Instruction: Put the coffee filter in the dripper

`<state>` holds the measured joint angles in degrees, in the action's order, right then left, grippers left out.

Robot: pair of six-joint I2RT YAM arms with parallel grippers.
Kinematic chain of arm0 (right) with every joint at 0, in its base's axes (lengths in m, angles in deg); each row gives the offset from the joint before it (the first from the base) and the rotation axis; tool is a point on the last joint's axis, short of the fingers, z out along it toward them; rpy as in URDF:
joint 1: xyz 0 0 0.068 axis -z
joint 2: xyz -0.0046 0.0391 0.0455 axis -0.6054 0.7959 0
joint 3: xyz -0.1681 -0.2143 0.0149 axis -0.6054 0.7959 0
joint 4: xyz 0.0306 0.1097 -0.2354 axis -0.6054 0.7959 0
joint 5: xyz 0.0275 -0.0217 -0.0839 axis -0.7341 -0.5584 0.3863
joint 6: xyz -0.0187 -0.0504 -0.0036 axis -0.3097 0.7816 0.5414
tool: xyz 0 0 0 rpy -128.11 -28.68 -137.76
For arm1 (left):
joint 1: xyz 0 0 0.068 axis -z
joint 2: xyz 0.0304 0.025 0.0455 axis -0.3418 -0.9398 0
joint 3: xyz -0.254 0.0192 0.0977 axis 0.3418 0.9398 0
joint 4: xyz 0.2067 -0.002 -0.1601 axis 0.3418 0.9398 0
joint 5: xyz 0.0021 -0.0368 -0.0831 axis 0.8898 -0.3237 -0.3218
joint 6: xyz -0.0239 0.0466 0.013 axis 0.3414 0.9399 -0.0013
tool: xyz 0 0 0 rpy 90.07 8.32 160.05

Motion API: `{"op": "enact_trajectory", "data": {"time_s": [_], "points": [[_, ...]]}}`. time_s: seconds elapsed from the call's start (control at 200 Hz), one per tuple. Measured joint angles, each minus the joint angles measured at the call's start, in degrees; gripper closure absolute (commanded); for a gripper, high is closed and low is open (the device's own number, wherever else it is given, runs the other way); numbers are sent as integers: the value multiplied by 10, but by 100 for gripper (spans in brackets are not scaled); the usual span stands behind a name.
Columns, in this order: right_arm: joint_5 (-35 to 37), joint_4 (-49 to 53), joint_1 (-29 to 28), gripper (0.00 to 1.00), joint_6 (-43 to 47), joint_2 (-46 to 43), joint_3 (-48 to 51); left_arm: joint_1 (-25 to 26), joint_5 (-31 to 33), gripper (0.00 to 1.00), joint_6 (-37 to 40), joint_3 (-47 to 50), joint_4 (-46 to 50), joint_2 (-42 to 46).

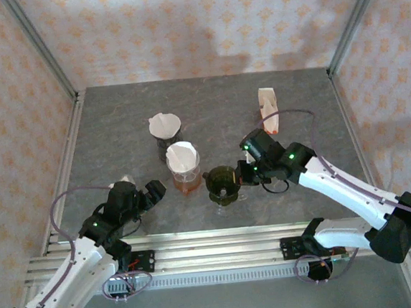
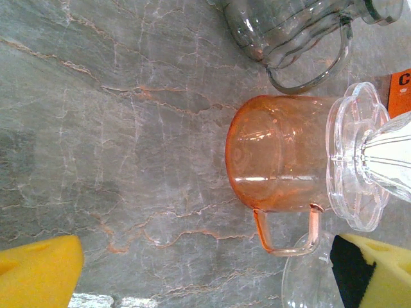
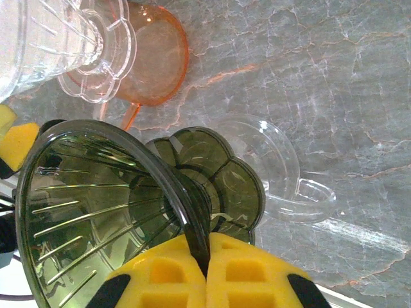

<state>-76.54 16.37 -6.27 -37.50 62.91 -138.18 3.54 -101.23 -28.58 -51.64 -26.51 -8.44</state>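
You're looking at a robot lab's test booth: beige floral-patterned wall panels set between bare aluminium frame posts, a grey marble-look tabletop, and a slotted aluminium mounting rail along its near edge.

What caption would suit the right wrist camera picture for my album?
Yellow fingers pinch the green dripper by its rim; an orange glass cup stands behind.

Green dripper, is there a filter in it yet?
Empty: the green dripper shows bare ribs inside, its rim pinched by the right gripper.
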Motion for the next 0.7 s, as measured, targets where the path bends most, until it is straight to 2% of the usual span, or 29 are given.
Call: {"op": "enact_trajectory", "data": {"time_s": [0.105,0.19,0.25,0.355,0.44,0.701], "points": [[2,-5,-2,100,0,0,9,0,0,0,0,0,0,0],[2,-10,-2,94,0,0,11,0,0,0,0,0,0,0],[2,-11,-2,85,-2,0,11,0,0,0,0,0,0,0],[2,-14,-5,60,-9,0,13,0,0,0,0,0,0,0],[2,-15,-6,49,-7,0,13,0,0,0,0,0,0,0],[41,-8,-6,44,-9,-4,9,0,0,0,0,0,-1,0]]}}
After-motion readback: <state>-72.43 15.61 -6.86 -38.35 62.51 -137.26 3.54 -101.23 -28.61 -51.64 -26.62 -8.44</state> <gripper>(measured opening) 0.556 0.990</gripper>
